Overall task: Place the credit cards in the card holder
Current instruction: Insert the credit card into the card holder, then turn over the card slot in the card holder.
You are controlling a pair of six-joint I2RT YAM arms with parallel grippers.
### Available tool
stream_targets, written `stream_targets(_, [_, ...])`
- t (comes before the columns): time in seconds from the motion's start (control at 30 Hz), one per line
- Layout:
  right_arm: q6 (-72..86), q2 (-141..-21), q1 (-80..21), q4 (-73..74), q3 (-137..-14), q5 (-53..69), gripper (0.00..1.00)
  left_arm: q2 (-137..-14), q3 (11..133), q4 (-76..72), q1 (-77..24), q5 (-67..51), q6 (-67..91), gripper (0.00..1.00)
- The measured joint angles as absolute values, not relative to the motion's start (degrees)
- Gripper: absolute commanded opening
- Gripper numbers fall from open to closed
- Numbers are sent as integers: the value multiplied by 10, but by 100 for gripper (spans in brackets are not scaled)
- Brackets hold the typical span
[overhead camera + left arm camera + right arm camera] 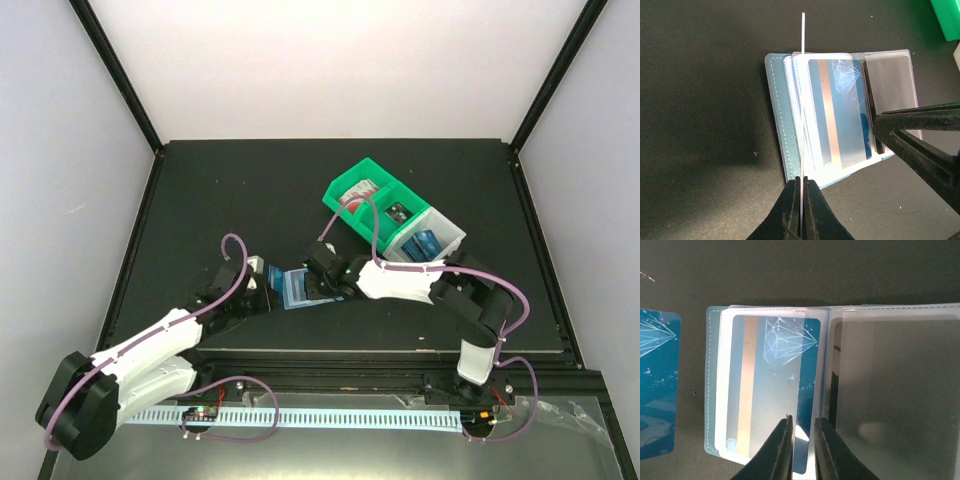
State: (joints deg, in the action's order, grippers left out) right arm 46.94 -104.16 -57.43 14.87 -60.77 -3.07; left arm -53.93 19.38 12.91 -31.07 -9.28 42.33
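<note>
**Teal wallet point(774, 115) open flat, one blue card pinched upright**

My left claw point(801, 182) is clamped on a blue card. It holds the card edge-on by the wallet's left side, so the left wrist view shows it as one thin white line across the stacked sleeves.

Another blue card point(772, 390) with a copper stripe and a pale diamond lies among the left-hand sleeves. I cannot tell how far in it is.

My right claw point(803, 418) hangs over the card's lower right corner, fingers a narrow slit apart. I cannot tell whether they pinch it. At centre right of the left wrist view its dark fingers cover the fold. Right of the fold lies a frosted pocket point(895, 390).

The held card point(655, 390) shows at the left edge of the right wrist view, a strip of mat between it and the wallet.

At centre right of the top view a green bin point(352, 176) and a white bin point(447, 222) touch. A third card point(425, 243) lies in the white one. Purple cables point(238, 265) loop off both arms.

Everything sits on a black mat point(250, 190), with pale walls point(330, 70) around and black posts point(118, 75) at the back corners. A white slotted strip point(340, 415) runs along the bottom.
</note>
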Motion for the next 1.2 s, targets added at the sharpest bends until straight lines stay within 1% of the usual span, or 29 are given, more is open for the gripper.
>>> stream_targets(0.17, [457, -1042, -580, 176, -626, -43, 5, -540, 194, 129, -311, -93, 423, 2])
stream_targets(0.3, [450, -1050, -582, 185, -635, -41, 1, -544, 194, 126, -311, -96, 423, 2])
stream_targets(0.83, [453, -1070, -582, 194, -634, -40, 1, -556, 194, 120, -311, -105, 424, 2])
stream_targets(1.2, [462, -1071, -582, 187, -631, -39, 1, -541, 184, 120, -311, -112, 426, 2])
